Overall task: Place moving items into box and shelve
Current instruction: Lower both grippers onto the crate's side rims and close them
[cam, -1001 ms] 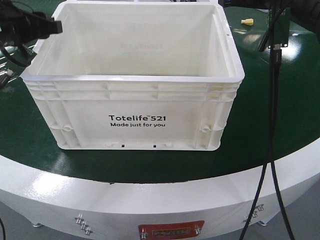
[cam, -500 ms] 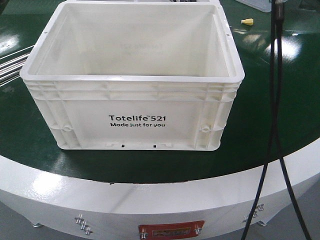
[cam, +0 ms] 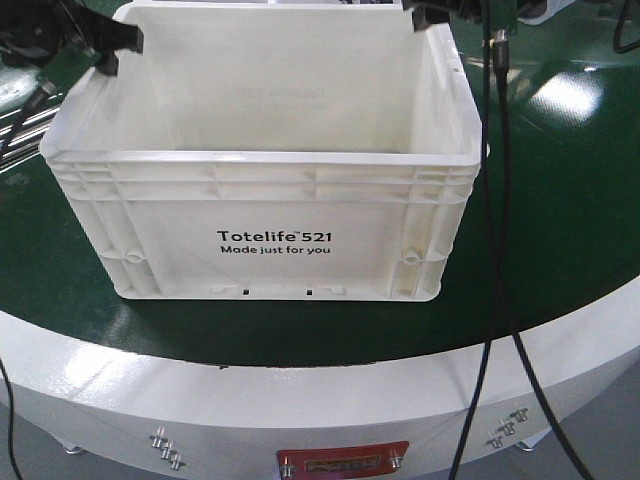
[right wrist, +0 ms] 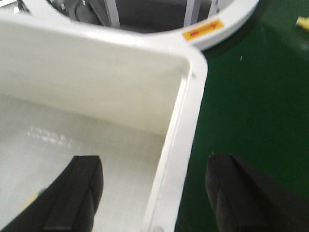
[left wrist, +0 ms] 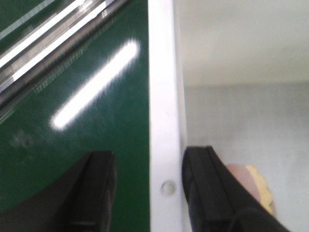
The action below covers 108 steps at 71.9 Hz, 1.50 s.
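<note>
Totelife 521 crate (cam: 270,200), white plastic, sits on a glossy green round tabletop (cam: 570,200) with a white edge. The left gripper (left wrist: 148,155) has its jaws spread astride the crate's left rim. The right gripper (right wrist: 154,162) is likewise spread across the right rim. A blurred yellowish item (left wrist: 257,182) lies inside the crate. Black cables (cam: 500,120) hang across its right corner, and a small yellow piece (right wrist: 302,21) lies on the green.

Box (cam: 270,235): white plastic, open-topped, ribbed under the rim, front printed "Totelife 521 Made just for you". Stood upright on green table (cam: 580,200).
Yellow-pink item (left wrist: 258,181): lay inside box near a side wall; blurred.
Yellow piece (right wrist: 301,22): small, lay on table outside box.
</note>
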Motion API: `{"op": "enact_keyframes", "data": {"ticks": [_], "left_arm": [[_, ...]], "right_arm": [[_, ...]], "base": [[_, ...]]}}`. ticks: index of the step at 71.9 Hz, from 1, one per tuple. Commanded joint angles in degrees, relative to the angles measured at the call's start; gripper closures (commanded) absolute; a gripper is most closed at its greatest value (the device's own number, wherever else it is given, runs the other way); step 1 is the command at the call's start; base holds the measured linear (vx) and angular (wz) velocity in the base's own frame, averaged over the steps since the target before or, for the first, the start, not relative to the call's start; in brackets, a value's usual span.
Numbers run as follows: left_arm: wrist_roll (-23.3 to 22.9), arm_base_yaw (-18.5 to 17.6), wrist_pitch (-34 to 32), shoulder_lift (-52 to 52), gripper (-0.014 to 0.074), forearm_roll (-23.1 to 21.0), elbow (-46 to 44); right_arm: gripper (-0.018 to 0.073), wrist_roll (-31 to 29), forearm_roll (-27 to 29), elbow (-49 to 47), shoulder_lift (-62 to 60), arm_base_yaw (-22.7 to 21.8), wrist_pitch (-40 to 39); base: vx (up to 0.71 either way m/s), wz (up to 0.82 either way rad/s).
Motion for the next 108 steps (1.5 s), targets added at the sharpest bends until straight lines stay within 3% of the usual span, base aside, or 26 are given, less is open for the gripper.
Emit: {"op": "enact_keyframes", "data": {"ticks": [1, 8, 46, 108], "left_arm": [[0.0, -0.1, 0.9, -2.2, 0.0165, -1.1, -1.8], [0.1, -0.1, 1.0, -2.2, 0.0165, -3.0, -1.8], [1.5, -0.1, 10.3, -3.1, 0.0165, -3.0, -1.8], [2.4, -0.1, 10.6, -3.1, 0.0165, -3.9, -1.8]], "right_arm": [[0.0055, 0.1, -0.6, -2.1, -2.9, -0.3, -1.1], [0.0055, 0.6, -0.5, -2.1, -2.9, -0.3, 0.9], [0.0055, 1.4, 1.4, -2.1, -2.9, -0.3, 8.1], [0.0087, 2.9, 2.5, -2.1, 3.7, -0.3, 11.9]], "base": [[0.0, 0.0], [0.0, 0.0], [0.0, 0.0], [0.0, 0.0]]}}
